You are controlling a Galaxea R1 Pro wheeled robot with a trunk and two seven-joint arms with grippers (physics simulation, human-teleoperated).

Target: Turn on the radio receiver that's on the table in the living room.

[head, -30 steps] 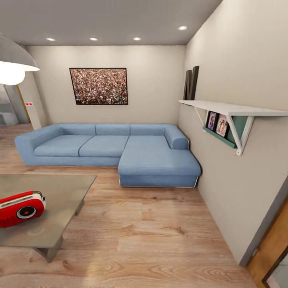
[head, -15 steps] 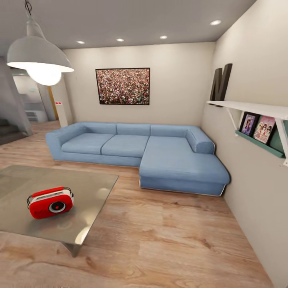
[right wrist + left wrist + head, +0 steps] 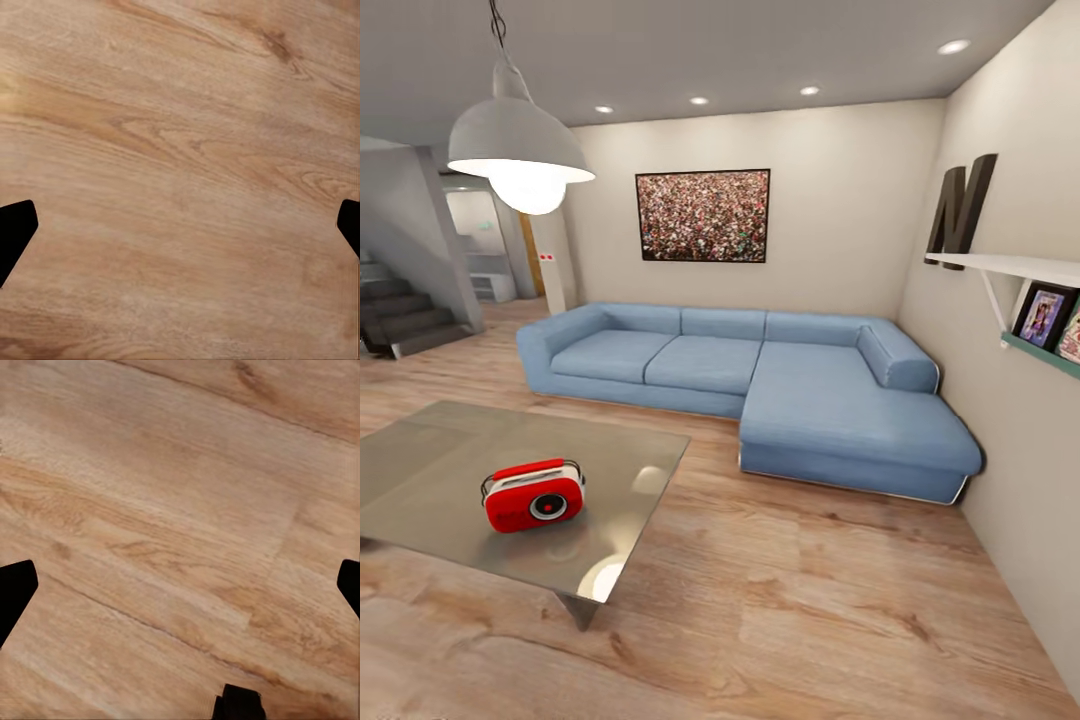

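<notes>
1. Since the earlier head views, the whole picture had shifted: the camera had swung to the left, so the radio receiver (image 3: pixel 534 495), formerly cut off at the left edge, sat fully inside the view, and a staircase (image 3: pixel 400 318) had come into sight.
2. The radio receiver stood upright on the table (image 3: pixel 440 470), near the table's right end, with its dial facing the camera.
3. A blue sofa (image 3: pixel 760 390) stood beyond the table against the far wall, and a white pendant lamp (image 3: pixel 520 150) hung above.
4. In each wrist view the left gripper (image 3: pixel 180 585) and the right gripper (image 3: pixel 180 225) pointed at the wood floor (image 3: pixel 180 150), fingertips spread to opposite edges, holding nothing.
5. Task status, as judged: the radio had been located, but no arm was near it. The approach to the table, the reach and the switch press remained.
</notes>
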